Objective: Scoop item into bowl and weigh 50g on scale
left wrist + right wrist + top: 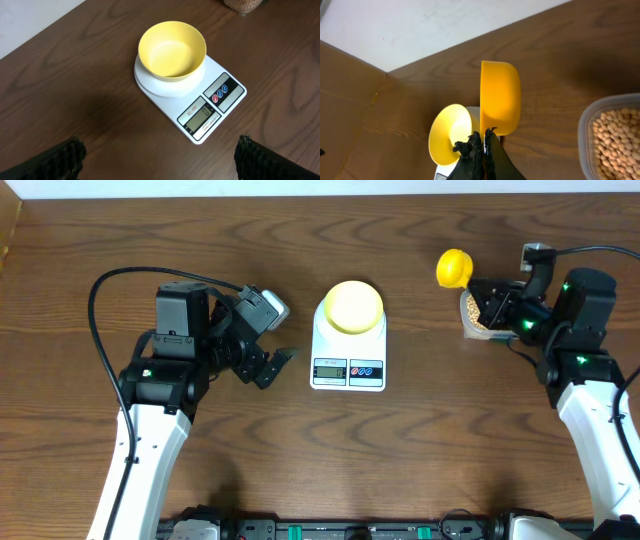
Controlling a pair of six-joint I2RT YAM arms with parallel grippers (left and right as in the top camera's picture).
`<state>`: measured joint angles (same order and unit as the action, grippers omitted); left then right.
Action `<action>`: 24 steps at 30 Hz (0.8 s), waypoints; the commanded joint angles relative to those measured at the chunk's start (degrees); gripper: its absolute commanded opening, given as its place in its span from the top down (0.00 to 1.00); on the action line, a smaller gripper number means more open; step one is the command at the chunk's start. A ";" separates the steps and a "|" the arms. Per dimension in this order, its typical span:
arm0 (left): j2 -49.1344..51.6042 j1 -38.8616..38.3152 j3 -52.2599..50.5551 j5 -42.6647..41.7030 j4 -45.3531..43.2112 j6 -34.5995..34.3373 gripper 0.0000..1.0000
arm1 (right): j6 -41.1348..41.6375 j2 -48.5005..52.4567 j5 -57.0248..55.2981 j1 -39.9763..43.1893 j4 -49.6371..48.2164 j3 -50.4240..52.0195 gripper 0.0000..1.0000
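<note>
At the near left of the surface point(150, 240), the left tool point(278, 366) hangs with its jaws spread wide. It grips nothing and sits just left of the scale point(172, 107). The scale lies flat at centre, display end nearest; the reading is 0. Beyond the display, the bowl point(150, 45) sits upright on the platform and is empty, so no beans have been weighed yet.

To the right, well apart from the scale, the right tool point(479, 145) is clamped on the handle of the scoop point(500, 97). The scoop's long axis runs from the tool toward the far left, cup leading. Whether the cup is loaded cannot be told. The tub point(583, 125), filled with beans point(615, 140), stands just beside the cup, on its right and nearer side.

Judgement: the right arm is the working arm. The coming dip calls for the cup to travel right and down into the tub, then left across to the bowl.

The surface is dark wood grain. Beyond its far edge shows a pale wall point(445, 25), with a brown cardboard-like panel point(350, 115) at far left.
</note>
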<state>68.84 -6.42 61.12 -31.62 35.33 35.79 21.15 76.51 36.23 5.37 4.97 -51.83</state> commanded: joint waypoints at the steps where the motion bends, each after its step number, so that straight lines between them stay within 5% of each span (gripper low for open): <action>1: -0.26 0.28 -0.70 -0.94 -0.20 -0.70 0.03 | -1.36 0.00 0.11 0.33 1.33 -1.70 0.99; 14: -0.26 0.28 -0.70 -0.94 -0.20 -0.70 0.03 | -13.75 0.00 -15.26 0.22 36.72 -23.61 0.99; 24: -0.26 0.28 -0.70 -0.94 -0.20 -0.70 0.03 | -18.69 0.90 -25.05 0.28 39.65 -26.93 0.99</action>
<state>68.84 -6.42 61.10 -31.62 35.33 35.79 4.93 76.58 15.92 5.41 44.56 -77.14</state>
